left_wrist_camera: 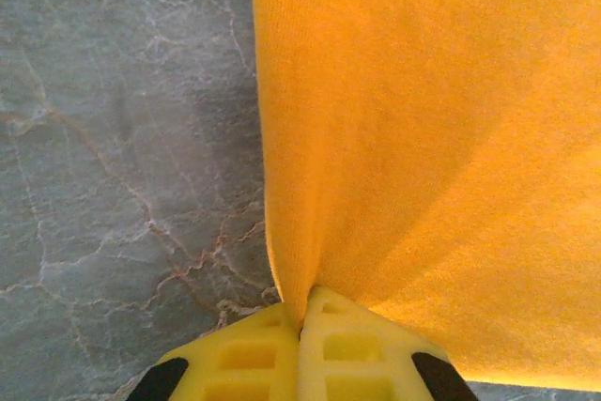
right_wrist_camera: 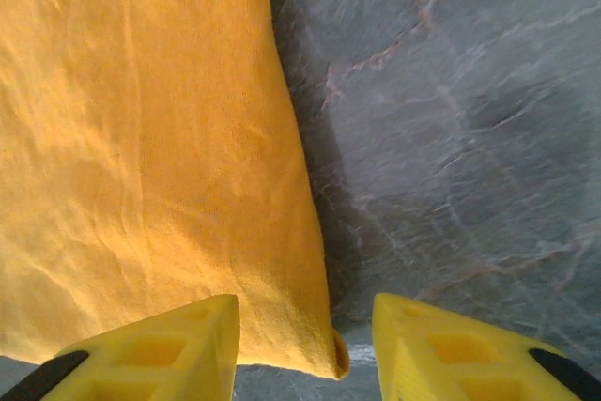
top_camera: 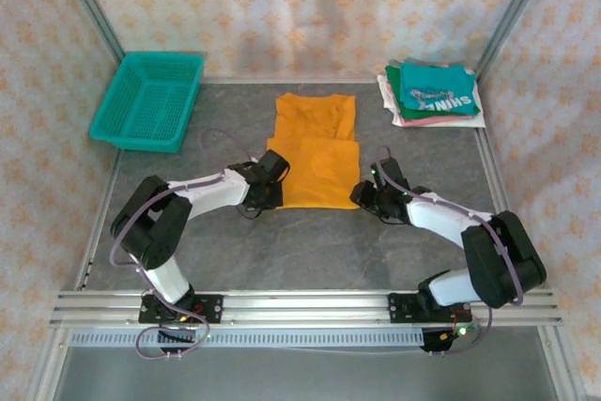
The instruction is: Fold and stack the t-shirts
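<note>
A mustard-orange t-shirt (top_camera: 315,152) lies partly folded in the middle of the grey table. My left gripper (top_camera: 275,192) sits at its near left corner. In the left wrist view the yellow jaws (left_wrist_camera: 302,315) are pressed together on the shirt's (left_wrist_camera: 423,138) left edge, and the cloth rises out of the pinch. My right gripper (top_camera: 364,194) is at the near right corner. Its jaws (right_wrist_camera: 305,315) stand open on either side of that corner of the shirt (right_wrist_camera: 141,138) without touching it. A folded stack with a teal lettered t-shirt (top_camera: 434,91) on top lies at the back right.
A teal mesh basket (top_camera: 150,100) stands at the back left. Pink and white folded cloth (top_camera: 399,112) shows under the teal shirt. Patterned walls close in the back and sides. Bare grey table (top_camera: 310,251) stretches between the shirt and the arm bases.
</note>
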